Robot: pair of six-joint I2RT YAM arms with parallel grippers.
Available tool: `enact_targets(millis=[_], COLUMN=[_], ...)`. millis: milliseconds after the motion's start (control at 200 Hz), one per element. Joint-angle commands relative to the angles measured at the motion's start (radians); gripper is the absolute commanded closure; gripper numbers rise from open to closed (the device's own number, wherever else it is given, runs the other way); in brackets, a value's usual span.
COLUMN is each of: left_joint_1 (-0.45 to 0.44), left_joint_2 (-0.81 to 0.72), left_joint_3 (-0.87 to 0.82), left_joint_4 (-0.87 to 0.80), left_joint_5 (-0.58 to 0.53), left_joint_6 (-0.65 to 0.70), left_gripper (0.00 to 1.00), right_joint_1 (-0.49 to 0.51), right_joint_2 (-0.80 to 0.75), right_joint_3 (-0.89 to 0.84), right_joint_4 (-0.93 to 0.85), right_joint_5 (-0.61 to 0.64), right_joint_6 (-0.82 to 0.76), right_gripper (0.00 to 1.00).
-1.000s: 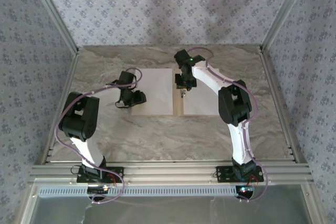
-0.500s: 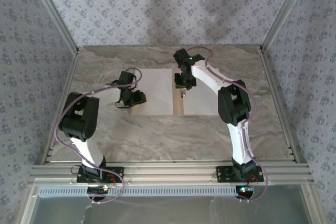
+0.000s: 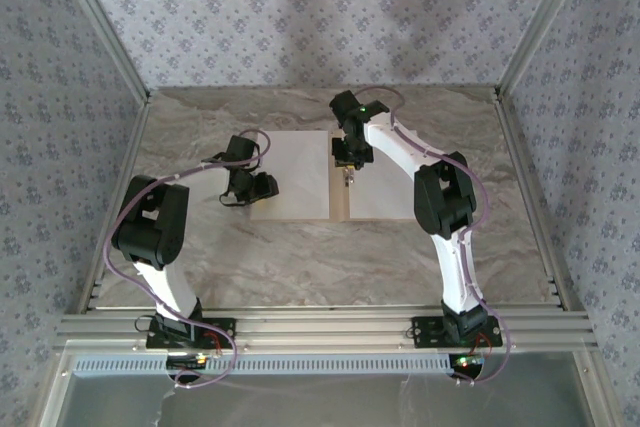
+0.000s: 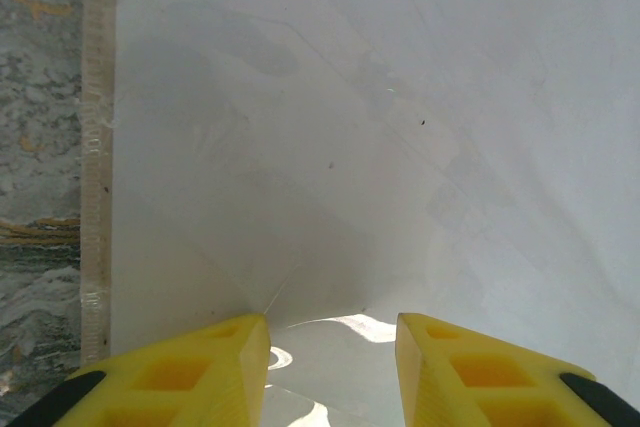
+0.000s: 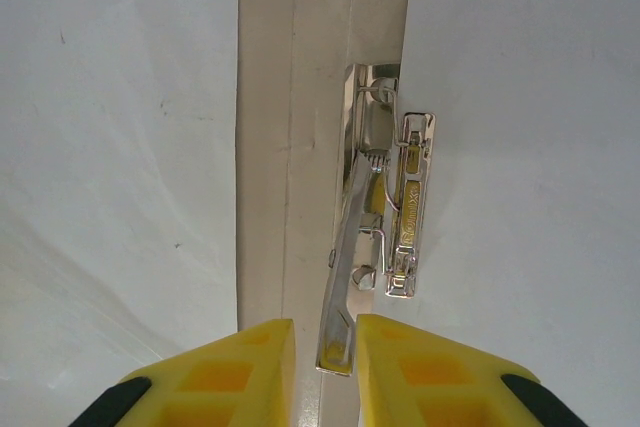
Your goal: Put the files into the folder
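A: Two files [image 3: 296, 172] lie where?
B: On the open folder [image 3: 339, 205], centre of the top view, one white sheet either side of its tan spine, on the marbled surface [image 3: 300, 257]
A: And the pincers?
B: Left pincer [image 4: 332, 325] stands half wide over the left sheet's left edge. Right pincer [image 5: 325, 332] is narrow, astride the lever of the metal clip [image 5: 390, 197]; whether it pinches, I cannot tell

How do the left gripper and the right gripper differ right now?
The left gripper sits at the edge of the left white sheet; the right gripper over the folder's spine. The left gripper's jaws stand wider, only paper between; the right gripper's narrower jaws flank the metal clip's lever. Both have yellow fingers.
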Motion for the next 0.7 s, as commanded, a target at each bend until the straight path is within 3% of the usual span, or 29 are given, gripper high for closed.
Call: enact_targets(millis=[0,695], left_joint_1=[-0.004,-0.004], left_joint_2=[-0.008,-0.009], left_joint_3=[-0.019,-0.017], left_joint_4=[-0.042,-0.048], left_joint_5=[-0.004,-0.001], left_joint_6=[-0.008,-0.010], left_gripper=[0.61,0.61], right_joint_1=[0.007,0.007], right_joint_2=[0.029,0.046], right_joint_3=[0.032,0.041], right_joint_4=[-0.039,-0.057], right_joint_5=[0.020,0.021], right_joint_6=[-0.015,-0.024], right_gripper=[0.76,0.80])
